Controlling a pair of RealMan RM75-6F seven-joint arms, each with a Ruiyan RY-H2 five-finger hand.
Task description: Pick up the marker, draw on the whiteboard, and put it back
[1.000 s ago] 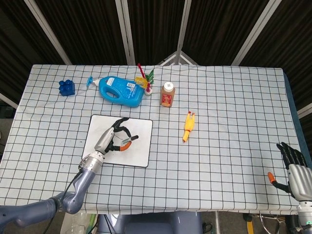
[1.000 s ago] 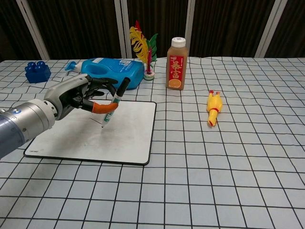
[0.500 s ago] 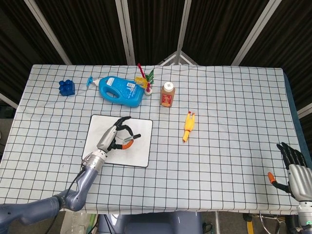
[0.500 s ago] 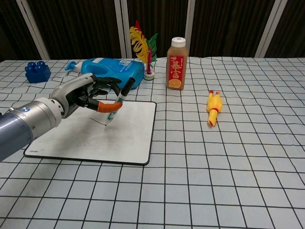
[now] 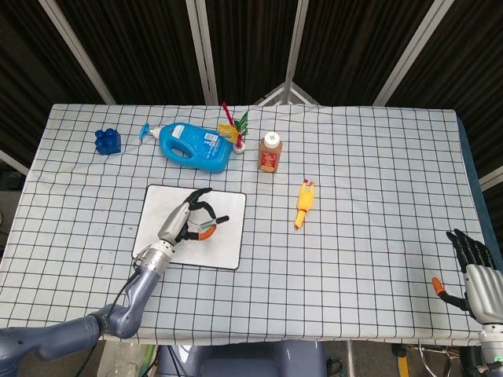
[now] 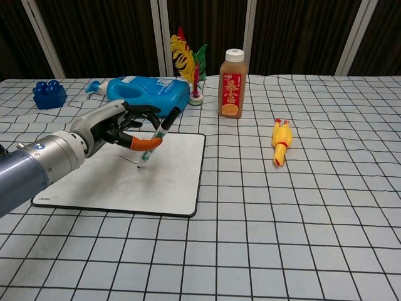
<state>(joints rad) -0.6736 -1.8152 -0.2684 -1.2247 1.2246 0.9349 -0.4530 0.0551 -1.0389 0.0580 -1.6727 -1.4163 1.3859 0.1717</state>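
We hold the marker (image 6: 156, 138) pinched in our left hand (image 6: 116, 126), tip down on the whiteboard (image 6: 177, 182) and its body leaning up and to the right, in the upper middle part of the board. Over the last second the hand and the pen tip have slid a little rightward and away from us across the board, and in the chest view a faint dark stroke now trails to the left of the tip; we take that to mean the drawing step is under way rather than finished, though the line is too thin to read its shape. In the head view the left hand (image 5: 187, 221) lies over the board's centre with the marker (image 5: 209, 225) pointing right. Our right hand (image 5: 472, 267) rests at the near right edge of the table, well apart from the work, grasping nothing, with its fingers apart. Beyond the board stand the blue detergent bottle (image 6: 145, 93), the juice bottle (image 6: 231, 84) and the feather shuttlecock (image 6: 188, 70); the rubber chicken (image 6: 280, 142) lies to the right. What remains, as we judge it, is to finish the stroke, lift off, and set the marker back on the table.
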